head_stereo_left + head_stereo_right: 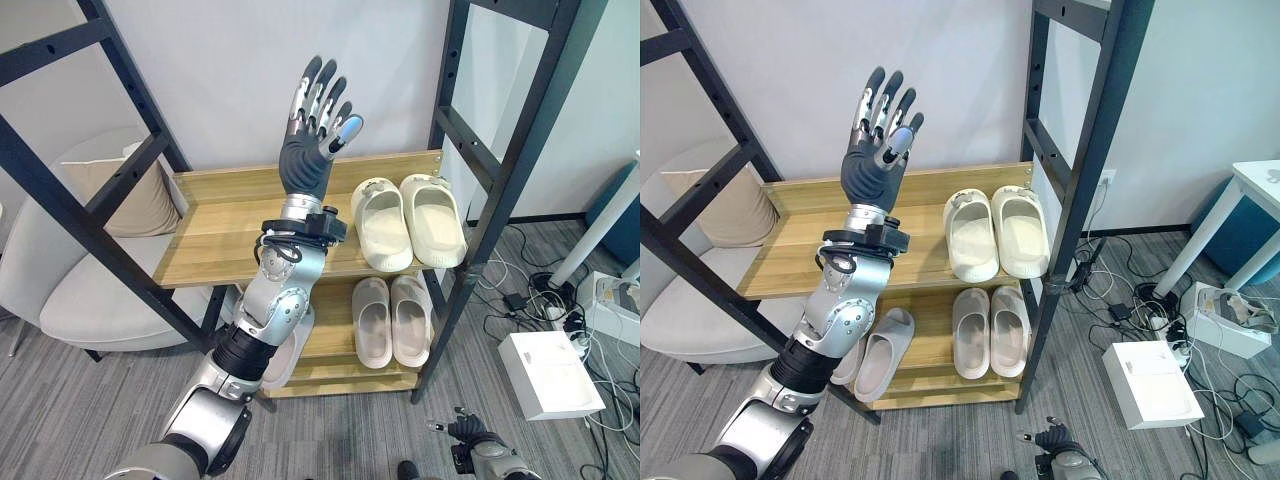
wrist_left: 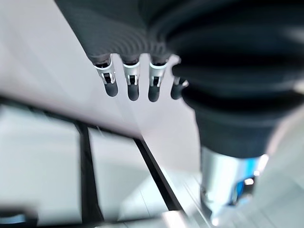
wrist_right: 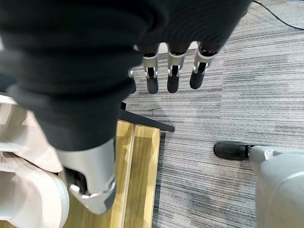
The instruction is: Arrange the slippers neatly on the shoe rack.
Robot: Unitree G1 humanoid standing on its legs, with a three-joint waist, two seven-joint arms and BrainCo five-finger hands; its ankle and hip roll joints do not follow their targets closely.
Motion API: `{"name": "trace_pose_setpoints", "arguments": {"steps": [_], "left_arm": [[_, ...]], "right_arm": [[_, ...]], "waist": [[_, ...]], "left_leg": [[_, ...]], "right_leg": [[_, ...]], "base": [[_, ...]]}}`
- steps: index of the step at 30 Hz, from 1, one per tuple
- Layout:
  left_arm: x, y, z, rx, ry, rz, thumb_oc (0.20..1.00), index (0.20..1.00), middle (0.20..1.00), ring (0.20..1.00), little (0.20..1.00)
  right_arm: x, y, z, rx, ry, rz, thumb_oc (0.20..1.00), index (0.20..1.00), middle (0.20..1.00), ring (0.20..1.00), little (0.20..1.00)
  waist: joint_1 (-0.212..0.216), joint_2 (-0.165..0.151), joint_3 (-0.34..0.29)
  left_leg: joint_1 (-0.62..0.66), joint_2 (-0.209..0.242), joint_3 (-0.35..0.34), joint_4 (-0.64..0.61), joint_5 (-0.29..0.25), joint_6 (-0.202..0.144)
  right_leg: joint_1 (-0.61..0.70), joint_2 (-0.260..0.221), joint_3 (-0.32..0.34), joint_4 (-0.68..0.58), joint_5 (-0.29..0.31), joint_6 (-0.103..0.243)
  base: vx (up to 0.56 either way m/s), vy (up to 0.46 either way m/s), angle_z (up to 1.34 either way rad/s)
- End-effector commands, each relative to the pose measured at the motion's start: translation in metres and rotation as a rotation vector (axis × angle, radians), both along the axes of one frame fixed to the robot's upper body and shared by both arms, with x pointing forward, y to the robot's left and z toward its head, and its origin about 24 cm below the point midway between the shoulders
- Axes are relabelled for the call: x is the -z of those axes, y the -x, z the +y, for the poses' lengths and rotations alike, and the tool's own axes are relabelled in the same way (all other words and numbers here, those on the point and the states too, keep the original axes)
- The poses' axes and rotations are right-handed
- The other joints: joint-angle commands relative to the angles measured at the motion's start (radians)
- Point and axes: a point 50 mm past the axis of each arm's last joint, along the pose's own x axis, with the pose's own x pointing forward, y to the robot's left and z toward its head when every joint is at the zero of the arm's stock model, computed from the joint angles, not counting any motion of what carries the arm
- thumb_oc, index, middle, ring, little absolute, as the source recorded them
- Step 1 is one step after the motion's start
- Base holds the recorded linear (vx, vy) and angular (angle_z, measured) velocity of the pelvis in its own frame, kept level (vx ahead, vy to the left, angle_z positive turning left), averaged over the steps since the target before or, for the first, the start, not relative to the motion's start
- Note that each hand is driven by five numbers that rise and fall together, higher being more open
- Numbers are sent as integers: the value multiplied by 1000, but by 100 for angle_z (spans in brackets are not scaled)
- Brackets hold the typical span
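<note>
Wooden shoe rack (image 1: 225, 225) with cream slippers (image 1: 408, 221) (upper shelf)

The raised silver-grey left arm stands in front of the wooden shoe rack with black metal frame (image 1: 215, 235) and covers part of its upper shelf. On the lower shelf, the same arm hides most of the pale grey slipper pair at the left (image 1: 883, 356); in the left eye view only one edge of it shows. The black upright post at the right runs just beside the lower right pale grey slipper pair (image 1: 391, 320) and does not cover it. The beige armchair with cushion (image 1: 85, 260) is partly behind the frame bars and cut by the picture's edge. In the left wrist view the dark bars past the left hand (image 2: 130, 85) are blurred.
</note>
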Motion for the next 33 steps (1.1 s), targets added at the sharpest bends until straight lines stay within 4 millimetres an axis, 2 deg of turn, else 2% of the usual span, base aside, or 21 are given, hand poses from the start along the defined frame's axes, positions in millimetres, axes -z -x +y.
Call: {"name": "trace_pose_setpoints", "arguments": {"steps": [1,2,5,7,10,11,14,15,16,18,20,21,22,23,24,25,26,27,28,30,33], "left_arm": [[-17,15,-7,133,-77,-175,1000,1000,1000,1000,1000],[-11,35,-11,262,-123,-219,1000,1000,1000,1000,1000],[-4,47,-15,342,-184,-238,1000,1000,1000,1000,1000],[8,65,-24,497,-285,-247,1000,1000,1000,1000,1000],[16,75,-31,577,-390,-271,1000,1000,1000,1000,1000],[37,77,-39,647,-519,-221,1000,1000,1000,1000,1000],[50,79,-44,693,-633,-231,1000,1000,1000,1000,1000],[75,74,-48,711,-754,-170,1000,1000,1000,1000,1000],[75,74,-48,711,-755,-171,1000,1000,1000,1000,1000],[114,65,-51,688,-934,-96,1000,1000,1000,1000,1000],[122,61,-48,642,-994,-94,1000,1000,1000,1000,1000],[157,54,-41,595,-1098,20,1000,1000,1000,1000,1000],[168,53,-37,565,-1156,30,1000,1000,1000,1000,1000],[169,53,-37,564,-1157,29,1000,1000,1000,1000,1000],[188,53,-33,554,-1202,99,1000,1000,1000,1000,1000],[231,53,-22,472,-1335,210,1000,1000,1000,1000,1000],[232,53,-23,473,-1334,210,1000,1000,1000,1000,1000],[275,61,-10,432,-1432,370,1000,1000,1000,1000,1000],[276,61,-10,433,-1431,370,1000,1000,1000,1000,1000],[319,73,9,359,-1543,546,1000,1000,1000,1000,1000],[354,90,29,305,-1625,731,1000,1000,1000,1000,1000]], "right_arm": [[-3,-15,9,-14,-31,-31,1000,1000,1000,1000,1000],[-3,-16,13,-25,-48,-29,1000,1000,1000,1000,1000],[-2,-15,16,-36,-63,-26,1000,1000,1000,1000,1000],[-1,-16,21,-65,-75,-25,1000,1000,1000,1000,1000],[-2,-18,23,-83,-76,-27,1000,1000,1000,1000,1000],[-2,-20,27,-108,-82,-34,1000,1000,1000,1000,1000],[-4,-23,30,-128,-88,-44,1000,1000,1000,1000,1000],[-5,-27,33,-148,-88,-57,1000,1000,1000,1000,1000],[-5,-27,33,-147,-88,-57,1000,1000,1000,1000,1000],[-8,-32,36,-168,-89,-76,1000,1000,1000,1000,1000],[-8,-32,37,-168,-91,-78,1000,1000,1000,1000,1000],[-9,-36,39,-169,-92,-87,1000,1000,1000,1000,1000],[-9,-35,40,-167,-93,-86,1000,1000,1000,1000,1000],[-8,-34,40,-167,-92,-86,1000,1000,1000,1000,1000],[-9,-35,40,-165,-92,-87,1000,1000,1000,1000,1000],[-8,-33,40,-162,-88,-87,1000,1000,1000,1000,1000],[-8,-33,40,-162,-88,-85,1000,1000,1000,1000,1000],[-8,-32,38,-155,-84,-88,1000,1000,1000,1000,1000],[-8,-31,37,-154,-82,-86,1000,1000,1000,1000,1000],[-7,-27,34,-138,-74,-85,1000,1000,1000,1000,1000],[-5,-22,31,-131,-68,-75,1000,1000,1000,1000,1000]], "waist": [[19,-58,-7],[32,-62,-6],[41,-66,-5],[51,-68,-2],[56,-69,-2],[59,-66,1],[61,-66,2],[61,-62,3],[61,-62,3],[56,-59,6],[56,-58,6],[55,-58,8],[54,-58,8],[54,-58,8],[53,-60,9],[52,-62,12],[52,-60,10],[52,-64,13],[52,-62,11],[51,-65,14],[52,-66,16]], "left_leg": [[34,25,-54,-6,-70,-38],[33,22,-55,-6,-72,-36],[33,21,-56,-6,-74,-34],[32,18,-61,-6,-75,-32],[30,17,-64,-6,-76,-29],[29,14,-66,-6,-76,-27],[29,12,-68,-6,-77,-25],[28,10,-68,-6,-77,-23],[28,10,-68,-6,-77,-23],[29,6,-69,-6,-79,-20],[30,5,-69,-6,-79,-19],[25,3,-68,-6,-70,-17],[29,3,-69,-6,-80,-17],[25,3,-69,-6,-71,-16],[24,2,-68,-6,-70,-16],[27,2,-69,-6,-70,-15],[31,2,-70,-6,-79,-15],[28,2,-70,-6,-69,-14],[32,3,-71,-6,-78,-15],[34,4,-71,-6,-77,-15],[35,5,-69,-6,-74,-15]], "right_leg": [[11,-36,-53,1,-61,49],[11,-36,-53,1,-62,49],[12,-37,-54,1,-63,49],[14,-38,-55,1,-63,50],[15,-38,-58,1,-64,52],[15,-40,-59,1,-62,53],[16,-41,-60,1,-63,55],[16,-43,-62,1,-63,57],[16,-43,-63,1,-63,57],[16,-45,-63,1,-63,59],[17,-46,-62,1,-62,59],[11,-47,-61,1,-55,57],[15,-46,-61,1,-64,58],[11,-46,-61,1,-56,57],[10,-46,-62,1,-55,56],[12,-46,-60,1,-56,54],[17,-46,-60,1,-65,56],[13,-46,-60,1,-57,52],[18,-45,-60,1,-65,54],[19,-44,-60,1,-65,53],[20,-42,-62,1,-64,51]], "base": [[-7,28,6],[-7,27,9],[-3,11,2],[-3,15,2],[-1,22,3],[-1,46,1],[-1,26,0],[-1,36,0],[-2,49,1],[3,47,0],[0,0,0],[0,0,0],[0,0,0],[0,0,0],[-31,9,-2],[0,0,0],[0,0,0],[34,3,1],[0,0,0],[0,0,0],[0,0,0]]}}
